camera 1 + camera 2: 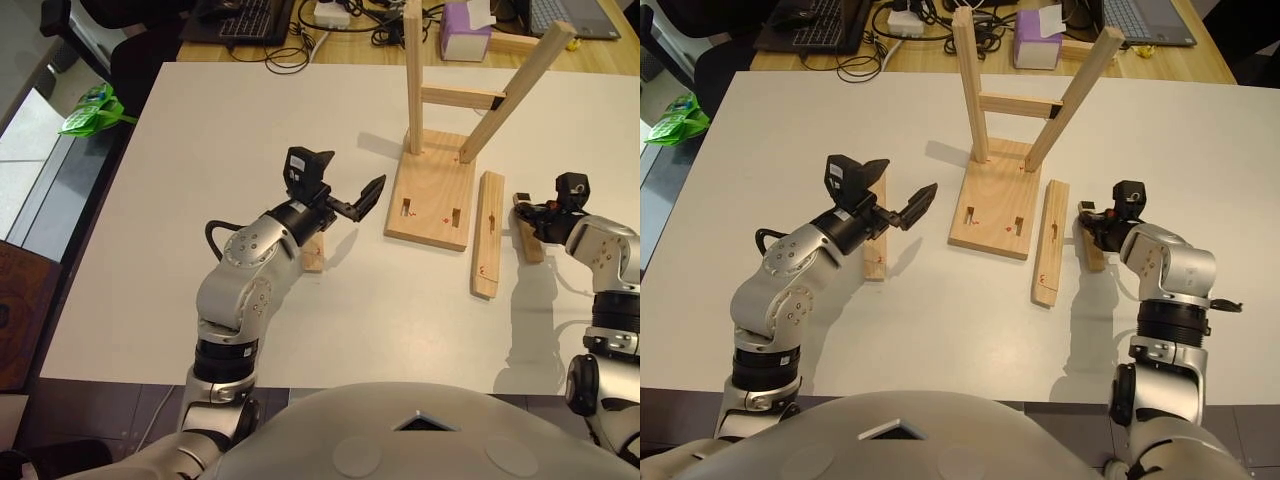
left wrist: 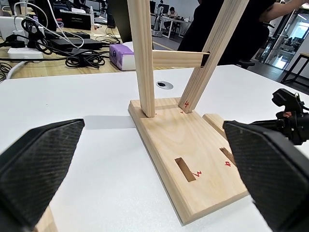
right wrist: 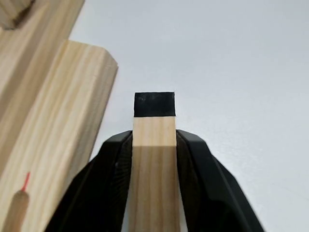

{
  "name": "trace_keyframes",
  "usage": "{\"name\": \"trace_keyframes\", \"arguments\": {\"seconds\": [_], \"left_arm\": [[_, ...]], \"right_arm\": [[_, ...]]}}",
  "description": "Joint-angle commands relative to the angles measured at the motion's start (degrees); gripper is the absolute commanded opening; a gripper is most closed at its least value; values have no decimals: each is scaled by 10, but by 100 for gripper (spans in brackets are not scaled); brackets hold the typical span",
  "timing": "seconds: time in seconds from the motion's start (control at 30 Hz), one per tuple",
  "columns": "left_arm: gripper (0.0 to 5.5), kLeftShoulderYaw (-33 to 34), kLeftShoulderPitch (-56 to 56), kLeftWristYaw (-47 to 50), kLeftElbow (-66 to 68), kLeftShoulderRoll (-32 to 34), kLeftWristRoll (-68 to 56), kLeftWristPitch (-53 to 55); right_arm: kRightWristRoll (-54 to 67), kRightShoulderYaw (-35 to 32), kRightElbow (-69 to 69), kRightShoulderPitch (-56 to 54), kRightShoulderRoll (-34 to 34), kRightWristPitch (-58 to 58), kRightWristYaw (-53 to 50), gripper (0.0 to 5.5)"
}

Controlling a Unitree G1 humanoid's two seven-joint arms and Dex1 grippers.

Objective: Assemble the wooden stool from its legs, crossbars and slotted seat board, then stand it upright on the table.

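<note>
The slotted seat board [image 1: 430, 200] lies flat at the table's middle right, with two legs [image 1: 412, 75] standing in its far slots and a crossbar [image 1: 460, 97] joining them; its two near slots are empty. A loose wooden leg [image 1: 487, 235] lies just right of the board. My right gripper [image 1: 527, 212] is shut on a short black-tipped wooden bar [image 3: 154, 145] lying on the table beside that leg. My left gripper [image 1: 352, 197] hovers open left of the board, its pads [image 2: 41, 164] wide apart, facing the board. Another wooden piece [image 1: 313, 255] lies under the left arm.
A desk behind the table carries a purple box [image 1: 463, 30], a keyboard [image 1: 245, 18] and cables. A green bag [image 1: 90, 110] sits off the table's left edge. The white tabletop [image 1: 200, 150] is bare on the left and in front.
</note>
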Motion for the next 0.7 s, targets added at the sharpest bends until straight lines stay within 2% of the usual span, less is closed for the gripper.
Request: {"name": "trace_keyframes", "arguments": {"seconds": [0.03,0.17,0.33,0.47,0.57,0.7], "left_arm": [[536,29,-21,-1,-1,-1,-17,-5],[536,80,-69,-10,-27,5,-78,20],[536,74,-159,-21,-35,-29,-179,74],[536,83,-172,34,-25,-104,-235,69],[536,74,-157,62,3,-156,-237,39],[536,78,-182,93,33,-208,-239,-2]], "right_arm": [[7,-9,-105,13,2,-101,23,130],[43,-27,-224,-2,-1,-204,71,130],[102,-5,-262,-67,26,-258,109,130],[211,-47,-211,-194,150,-247,-17,130],[289,-86,-150,-287,236,-285,-100,130],[373,-123,-94,-369,311,-340,-167,130]]}}
